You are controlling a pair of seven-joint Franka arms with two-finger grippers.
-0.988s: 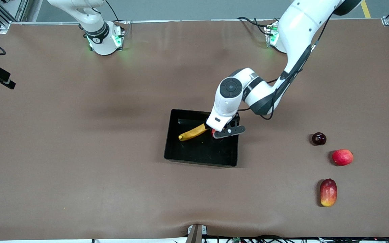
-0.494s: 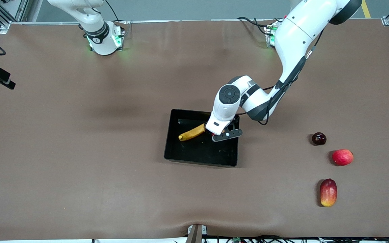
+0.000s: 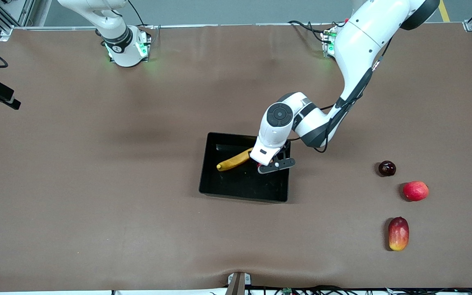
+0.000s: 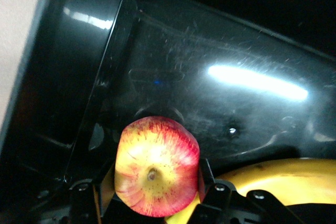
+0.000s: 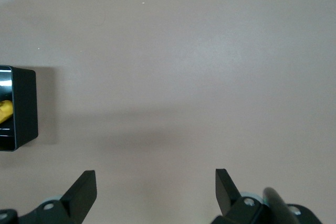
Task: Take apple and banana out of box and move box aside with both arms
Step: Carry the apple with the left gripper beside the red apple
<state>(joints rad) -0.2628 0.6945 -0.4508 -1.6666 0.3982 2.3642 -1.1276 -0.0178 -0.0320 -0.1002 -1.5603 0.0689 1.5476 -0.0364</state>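
Apple (image 4: 156,165) seemingly between left pincer (image 4: 152,203) fingers.

Even overhead light fills the front view, and my arms throw soft, blurred shadows on the brown table (image 3: 96,184). Green lamps glow at both my bases. My left wrist view is dim; a white streak of glare lies across the glossy tray (image 4: 157,56), while the apple (image 4: 156,165) sits bright and slightly soft. My right wrist view is pale and washed out.
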